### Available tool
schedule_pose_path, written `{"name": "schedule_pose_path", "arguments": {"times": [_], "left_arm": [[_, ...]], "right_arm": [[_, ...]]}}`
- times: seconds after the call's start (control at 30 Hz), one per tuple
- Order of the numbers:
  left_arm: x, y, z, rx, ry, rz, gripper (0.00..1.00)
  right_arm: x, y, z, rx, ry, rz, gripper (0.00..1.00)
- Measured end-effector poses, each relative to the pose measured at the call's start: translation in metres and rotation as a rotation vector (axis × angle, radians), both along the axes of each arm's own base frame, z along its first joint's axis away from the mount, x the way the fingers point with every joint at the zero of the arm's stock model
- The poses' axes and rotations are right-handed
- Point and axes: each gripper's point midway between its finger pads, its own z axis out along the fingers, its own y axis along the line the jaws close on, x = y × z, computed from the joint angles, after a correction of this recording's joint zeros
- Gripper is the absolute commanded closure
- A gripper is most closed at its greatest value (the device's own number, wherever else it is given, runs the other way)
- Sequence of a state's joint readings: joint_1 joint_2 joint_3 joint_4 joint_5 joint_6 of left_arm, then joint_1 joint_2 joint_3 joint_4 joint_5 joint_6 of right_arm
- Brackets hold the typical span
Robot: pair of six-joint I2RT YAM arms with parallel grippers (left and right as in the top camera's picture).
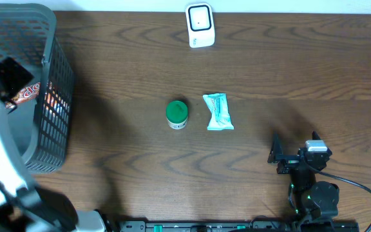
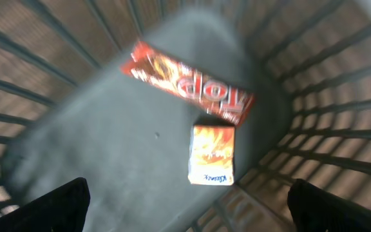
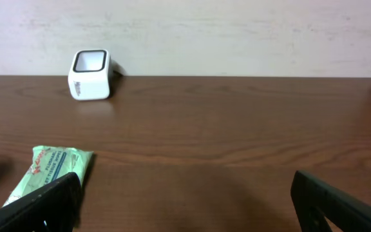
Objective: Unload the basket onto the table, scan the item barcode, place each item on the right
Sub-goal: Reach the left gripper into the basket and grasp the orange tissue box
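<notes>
Dark wooden worktop point(image 1: 108, 148), pale wall point(image 3: 237, 32) at twelve o'clock. At nine o'clock a grey basket point(image 1: 57, 109) holds a red snack bar point(image 2: 189, 84) and an orange box point(image 2: 212, 154); the left gripper point(image 2: 185, 206) hangs above, jaws wide. Centre: green-lidded jar point(image 1: 177, 113), mint packet point(image 1: 218, 111). White scanner point(image 1: 199, 24) at twelve; right gripper point(image 1: 277, 156) at five, jaws wide.

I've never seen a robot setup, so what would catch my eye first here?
Probably the dark mesh basket at the left, holding a red snack wrapper and a small orange box. In the middle sit a green-lidded jar and a pale green packet, with a white scanner at the far edge.
</notes>
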State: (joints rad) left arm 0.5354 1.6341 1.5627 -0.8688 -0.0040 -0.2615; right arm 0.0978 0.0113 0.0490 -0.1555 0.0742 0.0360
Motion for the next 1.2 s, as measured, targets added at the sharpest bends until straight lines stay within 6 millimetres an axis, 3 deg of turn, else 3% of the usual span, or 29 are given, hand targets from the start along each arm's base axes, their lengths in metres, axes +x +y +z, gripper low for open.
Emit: {"name": "schedule_pose_path", "arguments": {"times": [0.03, 0.17, 0.33, 0.73, 0.83, 0.87, 0.97, 1.03, 1.2], "left_arm": [[0.005, 0.001, -0.021, -0.031, 0.044, -0.004, 0.02], [0.015, -0.001, -0.064, -0.089, 0.125, -0.021, 0.02], [0.034, -0.011, -0.107, -0.161, 0.165, -0.063, 0.02], [0.046, -0.029, -0.177, -0.250, 0.266, -0.103, 0.02], [0.047, -0.033, -0.180, -0.241, 0.278, -0.113, 0.00], [0.048, -0.034, -0.180, -0.238, 0.280, -0.116, 0.06], [0.049, -0.037, -0.180, -0.235, 0.282, -0.124, 0.45], [0.049, -0.042, -0.181, -0.242, 0.290, -0.135, 0.58], [0.047, -0.049, -0.181, -0.259, 0.302, -0.146, 0.61]], "right_arm": [[0.000, 0.000, 0.000, 0.000, 0.000, 0.000, 0.01], [0.000, 0.000, 0.000, 0.000, 0.000, 0.000, 0.01], [0.000, 0.000, 0.000, 0.000, 0.000, 0.000, 0.01], [0.000, 0.000, 0.000, 0.000, 0.000, 0.000, 0.01], [0.000, 0.000, 0.000, 0.000, 0.000, 0.000, 0.01], [0.000, 0.000, 0.000, 0.000, 0.000, 0.000, 0.01], [0.000, 0.000, 0.000, 0.000, 0.000, 0.000, 0.01], [0.000, 0.000, 0.000, 0.000, 0.000, 0.000, 0.01], [0.000, 0.000, 0.000, 0.000, 0.000, 0.000, 0.01]]}}
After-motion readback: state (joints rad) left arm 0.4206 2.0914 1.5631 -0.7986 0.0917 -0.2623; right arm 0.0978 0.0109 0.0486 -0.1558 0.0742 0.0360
